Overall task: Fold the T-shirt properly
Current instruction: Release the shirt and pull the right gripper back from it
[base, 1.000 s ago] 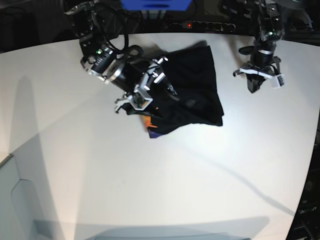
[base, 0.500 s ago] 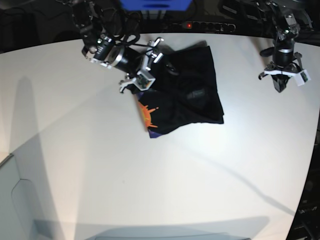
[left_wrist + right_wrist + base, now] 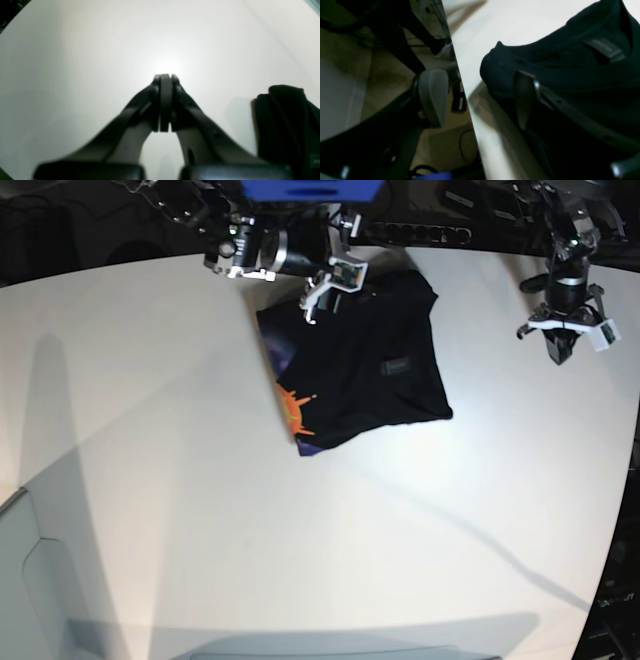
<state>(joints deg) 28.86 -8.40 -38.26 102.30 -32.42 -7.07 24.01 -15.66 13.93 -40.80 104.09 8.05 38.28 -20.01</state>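
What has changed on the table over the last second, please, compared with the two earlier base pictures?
The right gripper, jaws open, pulled back off the folded black fabric T-shirt with the orange and purple print toward the table's far edge, uncovering the print. The left gripper, shut and empty, moved aside toward the table's rim. The T-shirt stays in place, though its outline changed slightly.

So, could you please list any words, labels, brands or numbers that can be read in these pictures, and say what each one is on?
No text can be read in any view.
Neck label inside the collar of the T-shirt: some lettering, too blurred to read.
Small tag on the shirt's top surface: too small to read.
Orange and purple print at the shirt's edge: a graphic, no letters that can be made out.
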